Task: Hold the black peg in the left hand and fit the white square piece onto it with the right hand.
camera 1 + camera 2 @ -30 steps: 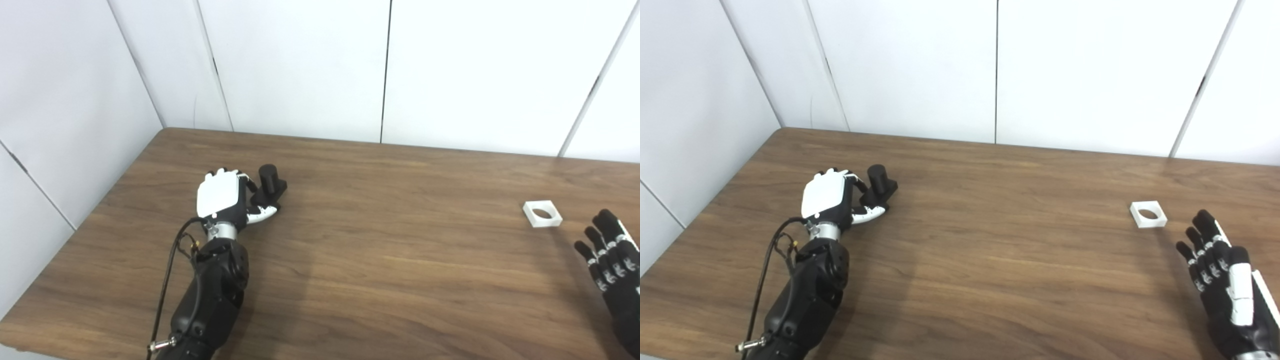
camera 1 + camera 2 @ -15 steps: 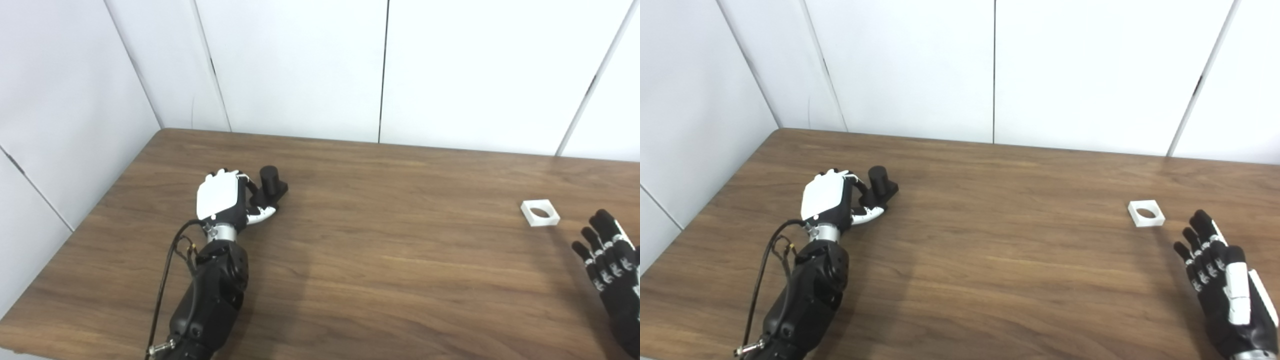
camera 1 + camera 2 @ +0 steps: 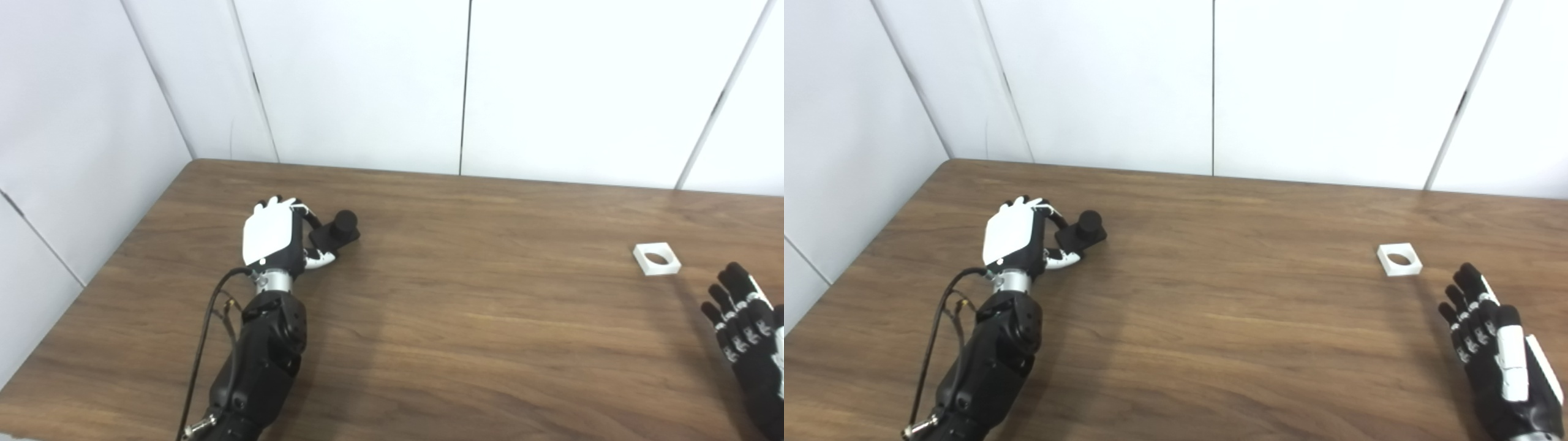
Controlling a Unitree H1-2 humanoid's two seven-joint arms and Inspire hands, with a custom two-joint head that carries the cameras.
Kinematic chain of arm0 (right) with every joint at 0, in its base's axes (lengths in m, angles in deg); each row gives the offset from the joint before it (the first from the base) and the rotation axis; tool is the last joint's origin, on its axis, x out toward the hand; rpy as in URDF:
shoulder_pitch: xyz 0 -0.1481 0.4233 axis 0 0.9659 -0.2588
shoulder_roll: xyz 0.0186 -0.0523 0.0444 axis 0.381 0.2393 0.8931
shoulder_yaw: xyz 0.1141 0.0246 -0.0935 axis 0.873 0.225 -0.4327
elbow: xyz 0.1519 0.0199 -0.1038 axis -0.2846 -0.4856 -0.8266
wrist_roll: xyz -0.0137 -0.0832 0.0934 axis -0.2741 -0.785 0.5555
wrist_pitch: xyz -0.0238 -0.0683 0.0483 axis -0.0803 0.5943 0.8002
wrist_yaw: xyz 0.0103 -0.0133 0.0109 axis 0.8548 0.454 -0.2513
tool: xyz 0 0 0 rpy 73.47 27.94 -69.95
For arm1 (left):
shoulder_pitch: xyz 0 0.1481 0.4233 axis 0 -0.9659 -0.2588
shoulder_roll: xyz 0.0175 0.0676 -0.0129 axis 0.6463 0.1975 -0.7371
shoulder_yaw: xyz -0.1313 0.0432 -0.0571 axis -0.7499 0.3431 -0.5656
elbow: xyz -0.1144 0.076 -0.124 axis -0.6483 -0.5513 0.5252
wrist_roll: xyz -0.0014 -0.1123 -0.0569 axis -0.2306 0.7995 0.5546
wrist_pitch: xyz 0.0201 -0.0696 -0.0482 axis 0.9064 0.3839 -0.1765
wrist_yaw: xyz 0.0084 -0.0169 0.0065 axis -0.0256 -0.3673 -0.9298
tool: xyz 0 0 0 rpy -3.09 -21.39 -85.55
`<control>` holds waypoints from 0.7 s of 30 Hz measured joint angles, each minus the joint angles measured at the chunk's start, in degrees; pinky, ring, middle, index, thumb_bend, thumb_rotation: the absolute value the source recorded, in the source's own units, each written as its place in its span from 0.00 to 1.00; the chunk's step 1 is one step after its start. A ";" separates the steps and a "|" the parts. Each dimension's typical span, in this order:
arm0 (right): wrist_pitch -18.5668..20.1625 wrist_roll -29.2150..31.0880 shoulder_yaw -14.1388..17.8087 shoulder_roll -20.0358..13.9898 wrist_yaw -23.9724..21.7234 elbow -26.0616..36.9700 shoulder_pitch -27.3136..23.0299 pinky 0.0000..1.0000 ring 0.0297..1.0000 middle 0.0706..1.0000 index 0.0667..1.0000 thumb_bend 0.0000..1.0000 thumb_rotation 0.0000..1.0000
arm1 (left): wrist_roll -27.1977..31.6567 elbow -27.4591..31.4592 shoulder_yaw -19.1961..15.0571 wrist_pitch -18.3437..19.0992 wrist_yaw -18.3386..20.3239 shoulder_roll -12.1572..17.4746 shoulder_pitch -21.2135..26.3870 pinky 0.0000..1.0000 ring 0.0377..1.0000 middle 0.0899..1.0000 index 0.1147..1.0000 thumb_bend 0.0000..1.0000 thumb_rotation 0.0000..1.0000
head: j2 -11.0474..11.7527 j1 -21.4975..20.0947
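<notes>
Left hand (image 3: 272,236) grips the black peg (image 3: 335,231) — right hand (image 3: 1494,343) spread, near the white square piece (image 3: 1399,259)

From my seat the table (image 3: 465,318) reads as wood or wood-look laminate, dark brown with long streaky grain and a smooth, low-sheen top that catches a soft pale glare. The black peg (image 3: 339,230) looks like matt plastic, dull and unreflective. The white square piece (image 3: 656,258) also looks like plastic, matt and chalky, with clean flat faces. My left hand (image 3: 274,239) has a smooth, slightly glossy white plastic shell over black parts, and a bright metal ring at the wrist. The right hand (image 3: 1494,343) is black with white plastic insets, fairly matt. The wall panels (image 3: 361,79) behind are smooth, flat white, without shine.
</notes>
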State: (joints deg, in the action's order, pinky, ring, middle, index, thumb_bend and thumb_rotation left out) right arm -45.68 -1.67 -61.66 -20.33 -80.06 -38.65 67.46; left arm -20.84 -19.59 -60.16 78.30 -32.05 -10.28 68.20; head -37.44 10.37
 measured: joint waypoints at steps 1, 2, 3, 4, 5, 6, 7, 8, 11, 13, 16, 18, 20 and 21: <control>0.04 -0.01 -0.01 0.00 0.00 0.01 0.00 0.98 1.00 1.00 0.98 0.69 0.94 | 0.26 0.04 -0.01 0.00 0.01 0.05 -0.03 1.00 0.97 0.86 0.42 0.50 0.07 | -0.09 -0.09; 0.09 -0.01 -0.01 0.00 0.03 0.05 0.00 0.98 1.00 1.00 0.98 0.69 0.94 | 0.43 0.13 0.02 0.01 0.03 0.10 -0.08 1.00 0.97 0.86 0.42 0.50 0.07 | -0.09 -0.09; 0.12 -0.01 -0.03 0.00 0.04 0.08 0.01 0.98 1.00 1.00 0.98 0.69 0.94 | 0.59 0.25 0.01 0.02 0.03 0.11 -0.14 1.00 0.97 0.86 0.42 0.50 0.07 | -0.09 -0.09; 0.20 -0.01 -0.04 0.00 0.06 0.12 0.02 0.98 1.00 1.00 0.98 0.69 0.94 | 0.81 0.32 0.01 0.02 0.03 0.12 -0.21 1.00 0.97 0.86 0.42 0.50 0.07 | -0.09 -0.09; 0.25 -0.03 -0.05 0.00 0.10 0.14 0.02 0.98 1.00 1.00 0.98 0.69 0.95 | 1.09 0.39 -0.02 0.02 0.03 0.12 -0.25 1.00 0.97 0.86 0.42 0.50 0.07 | -0.09 -0.09; 0.28 -0.10 -0.06 0.00 0.17 0.15 0.04 0.98 1.00 1.00 0.98 0.69 0.95 | 1.31 0.45 -0.04 -0.02 0.02 0.12 -0.30 1.00 0.97 0.86 0.42 0.50 0.07 | -0.09 -0.09; 0.30 -0.26 -0.09 0.00 0.27 0.19 0.07 0.98 1.00 1.00 0.98 0.69 0.95 | 1.46 0.54 -0.05 -0.07 0.01 0.13 -0.36 1.00 0.97 0.86 0.42 0.50 0.07 | -0.26 -0.61; 0.32 -0.40 -0.11 0.01 0.38 0.26 0.12 0.98 1.00 1.00 0.98 0.70 0.94 | 1.60 0.67 -0.04 -0.11 -0.02 0.13 -0.45 1.00 0.97 0.85 0.42 0.50 0.07 | -0.26 -0.79; 0.42 -0.97 -0.25 0.02 1.11 0.61 0.42 0.97 1.00 1.00 0.97 0.71 0.94 | 2.44 1.44 -0.01 -0.20 -0.13 0.13 -0.97 1.00 0.97 0.85 0.42 0.50 0.07 | -0.26 -0.79; 0.43 -1.40 -0.39 0.02 1.31 0.85 0.60 0.97 1.00 1.00 0.97 0.71 0.95 | 2.69 2.20 0.10 -0.29 -0.12 0.11 -1.41 1.00 0.97 0.85 0.42 0.50 0.07 | -0.26 -1.14; 0.47 -1.83 -0.68 0.03 1.43 1.05 0.74 0.98 1.00 1.00 0.98 0.70 0.96 | 3.67 3.03 0.07 -0.68 0.00 0.10 -2.08 1.00 0.98 0.86 0.42 0.50 0.07 | -0.35 -1.32; 0.53 -1.87 -0.79 0.03 1.41 1.11 0.80 0.98 1.00 1.00 0.99 0.70 0.96 | 4.40 4.60 0.13 -0.65 0.63 0.07 -2.88 0.98 0.98 0.86 0.42 0.50 0.07 | -0.35 -1.50; 0.61 -1.88 -0.93 0.04 1.42 1.21 0.85 0.98 1.00 1.00 0.99 0.70 0.95 | 4.89 6.25 0.43 -0.55 1.29 -0.07 -3.80 0.96 0.98 0.86 0.42 0.50 0.07 | -0.35 -1.50; 0.76 -1.89 -0.96 0.06 1.48 1.27 0.87 0.98 1.00 1.00 0.99 0.71 0.94 | 5.00 7.13 0.66 -0.52 1.65 -0.11 -4.28 0.95 0.98 0.86 0.42 0.50 0.07 | -0.53 -2.02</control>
State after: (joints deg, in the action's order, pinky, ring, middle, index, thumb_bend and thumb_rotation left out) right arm -44.92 -3.56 -62.62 -20.27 -78.59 -37.38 68.32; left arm -15.83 -12.46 -59.50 77.78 -30.40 -10.40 63.92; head -37.97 8.35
